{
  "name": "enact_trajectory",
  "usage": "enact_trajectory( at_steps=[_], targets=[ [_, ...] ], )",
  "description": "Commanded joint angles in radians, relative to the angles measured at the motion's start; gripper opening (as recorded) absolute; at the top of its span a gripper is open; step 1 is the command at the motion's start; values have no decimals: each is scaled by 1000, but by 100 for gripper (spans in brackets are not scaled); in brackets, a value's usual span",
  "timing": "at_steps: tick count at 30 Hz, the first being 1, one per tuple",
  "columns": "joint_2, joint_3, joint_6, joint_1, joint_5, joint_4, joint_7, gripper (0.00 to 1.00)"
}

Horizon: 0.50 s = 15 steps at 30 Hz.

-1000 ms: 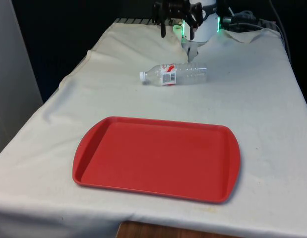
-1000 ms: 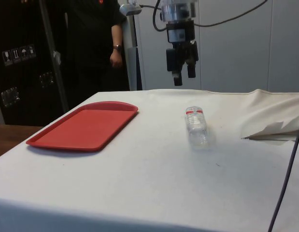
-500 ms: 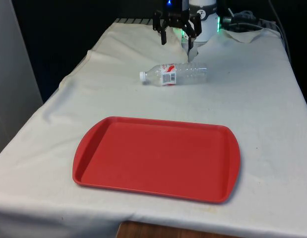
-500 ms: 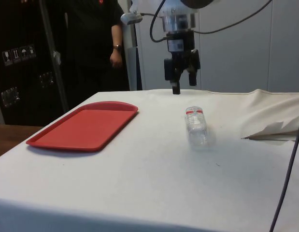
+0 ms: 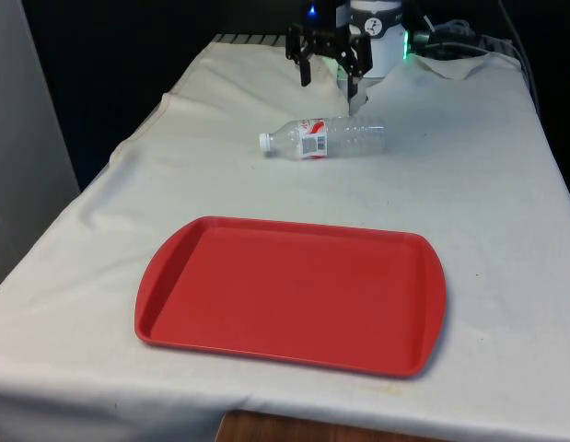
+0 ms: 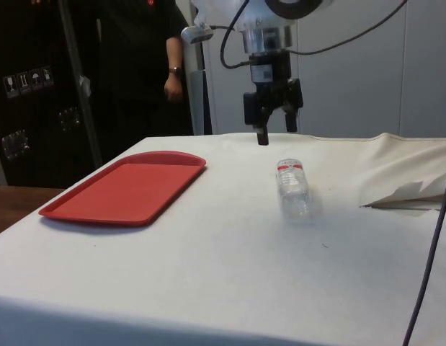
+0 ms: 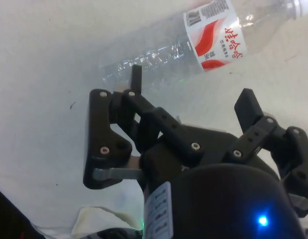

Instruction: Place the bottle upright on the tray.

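One bottle (image 5: 323, 137) lying flat | hand (image 5: 330, 81) above-behind it, fingers wide, empty | tray (image 5: 294, 293) well apart

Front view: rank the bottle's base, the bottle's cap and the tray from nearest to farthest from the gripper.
From the gripper:
1. Bottle's base, just below it, toward the view's right.
2. Bottle's cap, toward the view's left.
3. Tray, at the table's near end.
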<state>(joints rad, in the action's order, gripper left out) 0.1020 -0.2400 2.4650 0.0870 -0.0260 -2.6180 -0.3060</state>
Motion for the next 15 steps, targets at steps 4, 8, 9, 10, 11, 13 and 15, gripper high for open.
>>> enact_trajectory(
  at_steps=[4,8,9,10,11,13,15],
  targets=[
    [-3,1,13,1,7,-3,-30,100],
    [-5,1,17,2,9,-2,-54,100],
    [-7,1,19,2,10,-2,-59,100],
    [-8,1,22,2,11,-2,-65,100],
    [-9,1,25,2,12,-2,-69,100],
    [-11,1,30,2,14,-2,-79,100],
    [-13,0,36,2,14,-3,-88,100]
  ],
)
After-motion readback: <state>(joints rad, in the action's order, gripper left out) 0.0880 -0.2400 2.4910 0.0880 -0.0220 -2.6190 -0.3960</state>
